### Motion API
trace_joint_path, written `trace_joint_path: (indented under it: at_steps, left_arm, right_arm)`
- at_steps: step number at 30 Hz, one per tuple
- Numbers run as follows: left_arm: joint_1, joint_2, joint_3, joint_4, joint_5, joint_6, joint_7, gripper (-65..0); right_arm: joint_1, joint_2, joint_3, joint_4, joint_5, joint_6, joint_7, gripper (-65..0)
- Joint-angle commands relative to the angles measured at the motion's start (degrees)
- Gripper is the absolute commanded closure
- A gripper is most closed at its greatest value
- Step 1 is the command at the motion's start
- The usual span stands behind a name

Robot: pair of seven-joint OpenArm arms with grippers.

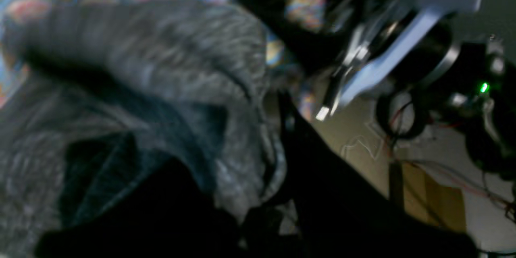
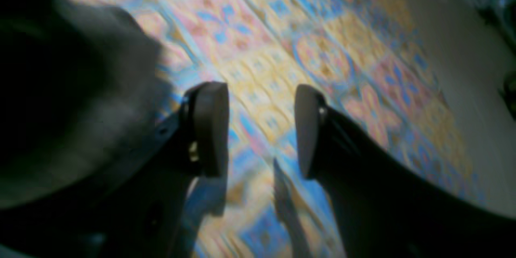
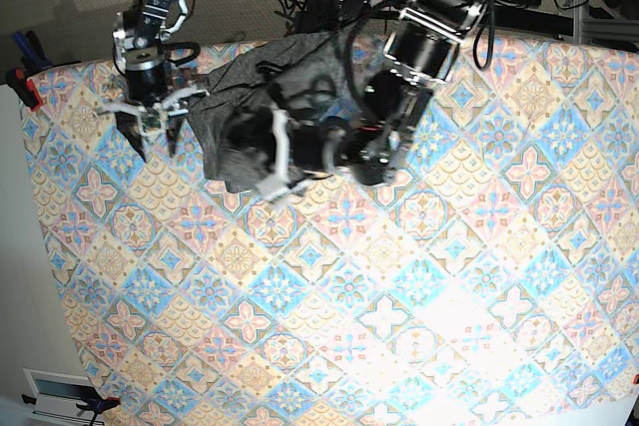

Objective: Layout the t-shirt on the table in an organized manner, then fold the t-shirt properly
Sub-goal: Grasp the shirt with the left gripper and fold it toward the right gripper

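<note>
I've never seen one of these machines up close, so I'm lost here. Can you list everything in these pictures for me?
t-shirt: one, dark heather-grey, bunched up at the far edge of the table, under the arms.
table: one, covered in a pastel blue, pink and cream diamond tile cloth, fills most of the base view.
left gripper: one, black and white, shut on the t-shirt.
right gripper: one, dark fingers, open, over bare cloth beside the t-shirt.
</note>
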Motion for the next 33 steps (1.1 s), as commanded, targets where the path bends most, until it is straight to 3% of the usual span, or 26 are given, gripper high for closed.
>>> trace_joint_path:
  at_steps: [1,7,13,26,33]
  left_arm:
    - [-1.31,0.14,-1.28,1.17,-1.57,-0.52,-0.81,-2.1]
    - [-0.87,0.32,-2.60,1.26,-1.40,-0.52,1.21,-4.4]
    - [-1.05,1.72,-0.22,1.17,-1.57,-0.52,2.00,-21.6]
    - [-1.31,4.80,-0.14,0.82,-1.49,-0.52,1.91,-41.4]
    - [-1.31,5.23,0.04,1.08,-1.57,-0.52,2.26,-43.6]
  right_arm:
    - [0.23,0.27,0.36,-0.05,0.82,-0.10,1.30,-25.1]
    - [0.23,0.27,0.62,-3.66,0.82,-0.10,1.48,-25.1]
    - [0.23,0.27,0.45,-3.66,0.82,-0.10,1.48,-25.1]
    - [0.23,0.27,0.45,-3.57,1.00,-0.10,1.48,-25.1]
    - [0.23,0.27,0.89,-3.22,1.08,-0.10,1.48,-25.1]
